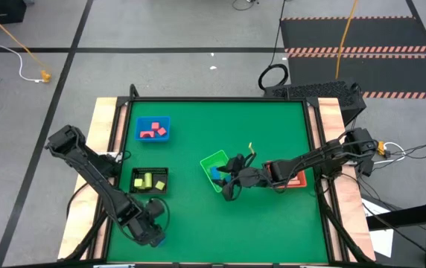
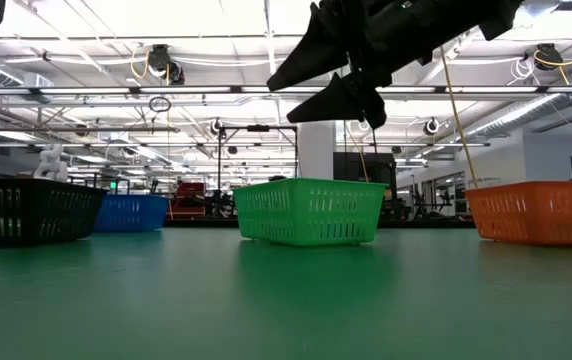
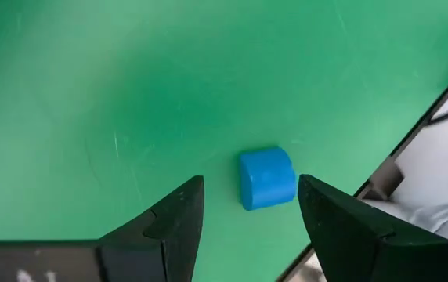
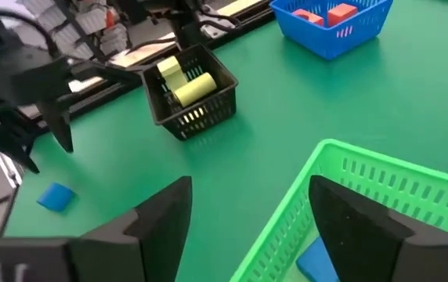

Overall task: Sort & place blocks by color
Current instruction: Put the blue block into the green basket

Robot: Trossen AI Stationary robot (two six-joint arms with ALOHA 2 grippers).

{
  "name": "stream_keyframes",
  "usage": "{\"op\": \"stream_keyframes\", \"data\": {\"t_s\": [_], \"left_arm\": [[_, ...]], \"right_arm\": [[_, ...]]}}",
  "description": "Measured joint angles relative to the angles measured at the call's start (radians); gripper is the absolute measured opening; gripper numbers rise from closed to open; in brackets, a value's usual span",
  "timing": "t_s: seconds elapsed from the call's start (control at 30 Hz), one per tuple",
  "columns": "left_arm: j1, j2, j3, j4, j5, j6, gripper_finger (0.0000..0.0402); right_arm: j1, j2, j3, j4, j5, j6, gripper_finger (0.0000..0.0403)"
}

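Left wrist view: blue block (image 3: 267, 178) lies between open left claw (image 3: 249, 205) fingers, ungrasped.

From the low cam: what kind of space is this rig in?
Looks like an industrial lab or workshop, not a home. The low view shows exposed ceiling pipes and strip lights over a wide open floor. From above: bare concrete floor, hazard-striped mats, loose cables.

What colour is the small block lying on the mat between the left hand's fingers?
Blue; the small rounded block shows best in the left wrist view.
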Motion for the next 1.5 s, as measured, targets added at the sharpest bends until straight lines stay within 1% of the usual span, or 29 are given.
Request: {"op": "stream_keyframes", "data": {"t_s": [0.17, 0.3, 0.43, 0.7, 0.87, 0.97, 1.1, 1.2, 1.27, 1.37, 1.43, 1.5], "left_arm": [[-0.007, 0.03, 0.0, 0.01, -0.001, -0.132, 0.0209], [-0.026, 0.085, 0.0, 0.093, 0.003, -0.193, 0.021], [-0.033, 0.116, 0.001, 0.16, -0.002, -0.206, 0.021], [-0.058, 0.193, 0.001, 0.169, -0.009, -0.227, 0.0209], [-0.057, 0.204, 0.002, 0.182, -0.01, -0.216, 0.0208], [-0.053, 0.2, 0.002, 0.16, -0.004, -0.214, 0.0188], [-0.053, 0.196, 0.004, 0.125, -0.005, -0.176, 0.0131], [-0.05, 0.19, 0.003, 0.119, -0.002, -0.124, 0.013], [-0.04, 0.173, 0.0, 0.108, 0.0, -0.083, 0.013], [-0.013, 0.117, -0.003, 0.098, -0.017, -0.007, 0.013], [0.01, 0.074, -0.001, 0.096, -0.063, 0.051, 0.013], [0.035, 0.037, -0.001, 0.093, -0.133, 0.128, 0.013]], "right_arm": [[0.0, 0.0, 0.0, -0.001, 0.0, -0.044, 0.0251], [0.0, 0.0, 0.0, -0.001, -0.001, -0.05, 0.0251], [0.0, 0.0, 0.0, -0.001, -0.001, -0.067, 0.0251], [0.003, 0.0, 0.0, -0.001, -0.002, -0.066, 0.0251], [0.003, 0.0, 0.0, -0.001, -0.001, -0.065, 0.0251], [0.005, 0.0, 0.0, -0.001, -0.001, -0.065, 0.0251], [0.005, 0.0, 0.0, -0.001, -0.002, -0.065, 0.0251], [0.007, 0.0, 0.0, -0.001, -0.009, -0.047, 0.0251], [0.007, 0.0, 0.0, -0.001, -0.068, -0.002, 0.0251], [0.008, 0.0, 0.0, -0.002, -0.204, 0.086, 0.0251], [0.009, 0.0, 0.0, -0.002, -0.29, 0.141, 0.0251], [0.017, 0.0, 0.0, -0.001, -0.339, 0.186, 0.0251]]}}
